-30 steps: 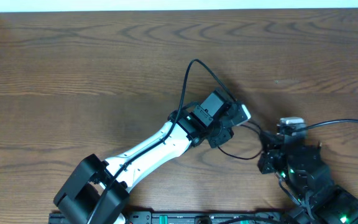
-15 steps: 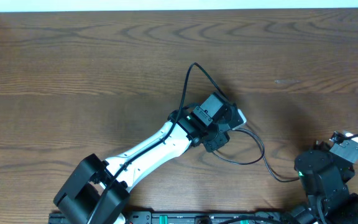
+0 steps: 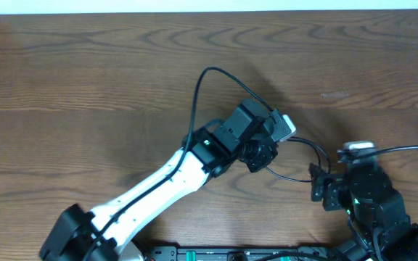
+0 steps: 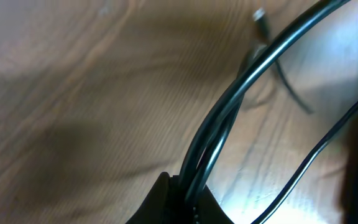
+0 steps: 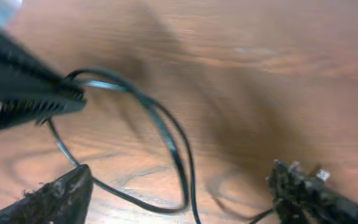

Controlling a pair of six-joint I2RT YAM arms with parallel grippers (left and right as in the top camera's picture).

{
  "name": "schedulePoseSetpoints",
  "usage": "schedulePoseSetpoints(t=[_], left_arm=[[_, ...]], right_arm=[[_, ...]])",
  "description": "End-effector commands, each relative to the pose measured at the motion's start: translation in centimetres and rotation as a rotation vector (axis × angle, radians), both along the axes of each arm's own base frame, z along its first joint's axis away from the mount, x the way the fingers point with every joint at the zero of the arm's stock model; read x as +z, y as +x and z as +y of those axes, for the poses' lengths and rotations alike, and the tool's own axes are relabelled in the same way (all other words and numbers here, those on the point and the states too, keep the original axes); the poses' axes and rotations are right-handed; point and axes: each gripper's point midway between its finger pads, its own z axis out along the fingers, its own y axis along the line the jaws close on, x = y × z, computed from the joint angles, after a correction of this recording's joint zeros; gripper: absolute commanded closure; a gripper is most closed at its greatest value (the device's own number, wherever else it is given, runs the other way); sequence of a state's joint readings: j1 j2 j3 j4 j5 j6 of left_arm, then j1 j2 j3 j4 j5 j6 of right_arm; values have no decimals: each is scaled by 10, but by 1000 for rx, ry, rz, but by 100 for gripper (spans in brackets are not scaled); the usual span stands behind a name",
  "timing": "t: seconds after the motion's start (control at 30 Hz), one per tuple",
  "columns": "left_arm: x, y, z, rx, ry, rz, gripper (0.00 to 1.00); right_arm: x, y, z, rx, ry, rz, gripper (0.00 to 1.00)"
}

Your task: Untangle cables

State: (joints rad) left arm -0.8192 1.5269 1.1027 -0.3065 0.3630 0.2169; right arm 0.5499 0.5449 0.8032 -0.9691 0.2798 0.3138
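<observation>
Left claw (image 4: 188,200) clamped on doubled black cable (image 4: 241,92), small plug end (image 4: 260,14) at top, blurred wooden table (image 4: 73,93) beneath

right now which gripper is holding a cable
The left gripper: its jaws are pinched shut on the black cable. The right gripper stands wide open, holding nothing.

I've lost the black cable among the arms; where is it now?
Overhead, the black cable sits right of centre, pinched in the left gripper and looping across the table toward the open right gripper.
</observation>
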Motion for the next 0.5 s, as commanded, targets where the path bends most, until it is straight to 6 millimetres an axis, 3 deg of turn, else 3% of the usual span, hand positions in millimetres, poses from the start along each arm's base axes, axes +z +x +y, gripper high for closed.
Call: schedulePoseSetpoints(t=[0.0, 0.13, 0.23, 0.33, 0.47], left_arm=[[25, -9, -2, -15, -77, 14, 92], [33, -11, -1, -21, -92, 6, 93], [33, -18, -2, -44, -103, 35, 93], [33, -24, -4, -66, -115, 59, 93], [33, -30, -5, -90, -122, 86, 93]], right_arm=[[7, 0, 11, 125, -49, -27, 20], [10, 8, 7, 89, -69, -51, 24], [10, 16, 8, 72, -82, -56, 36], [4, 22, 12, 72, -93, -36, 33], [-12, 35, 19, 74, -122, 15, 20]])
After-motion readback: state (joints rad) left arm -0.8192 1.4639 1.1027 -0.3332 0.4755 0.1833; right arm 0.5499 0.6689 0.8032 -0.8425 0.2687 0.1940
